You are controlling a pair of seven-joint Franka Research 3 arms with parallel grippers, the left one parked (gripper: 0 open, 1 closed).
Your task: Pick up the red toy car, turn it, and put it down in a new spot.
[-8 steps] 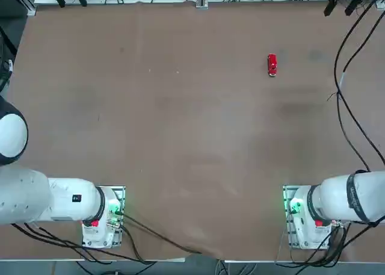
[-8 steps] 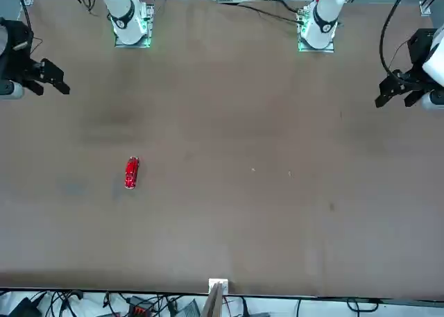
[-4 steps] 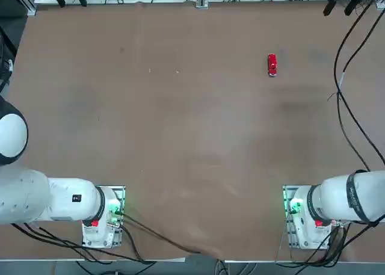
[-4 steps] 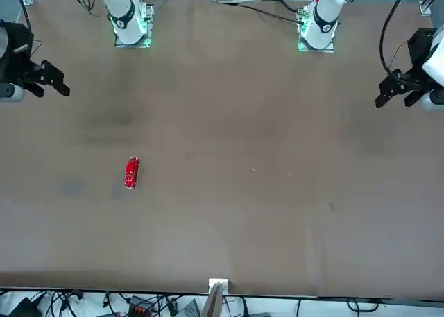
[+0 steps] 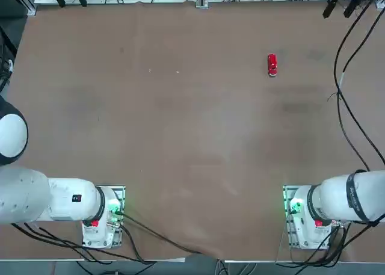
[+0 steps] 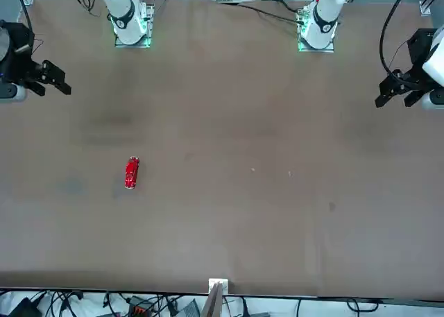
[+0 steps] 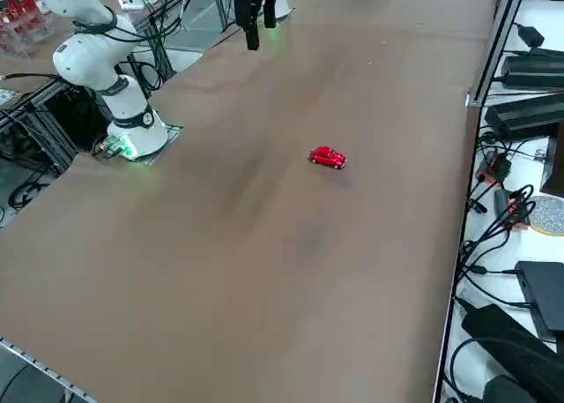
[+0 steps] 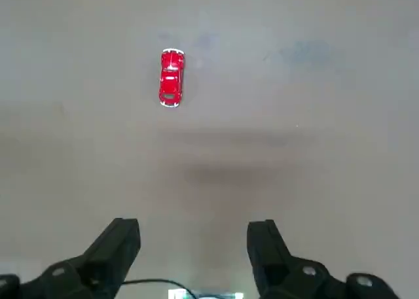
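While nothing has visibly moved since before, the car [image 5: 272, 65] lies alone on the bench [image 5: 180, 136], well apart from the right claw [image 8: 194, 246], which hovers wide open and empty.

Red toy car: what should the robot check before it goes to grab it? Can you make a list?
1. Red toy car resting flat on the table: ok.
2. Nothing lying close around the car: ok.
3. Right gripper open, jaws wide apart: ok.
4. Gripper empty: ok.
5. Gripper lined up over the car: not ok; in the wrist view the car sits well ahead of the jaws and off to one side.
6. Bare table nearby for a new spot: ok.
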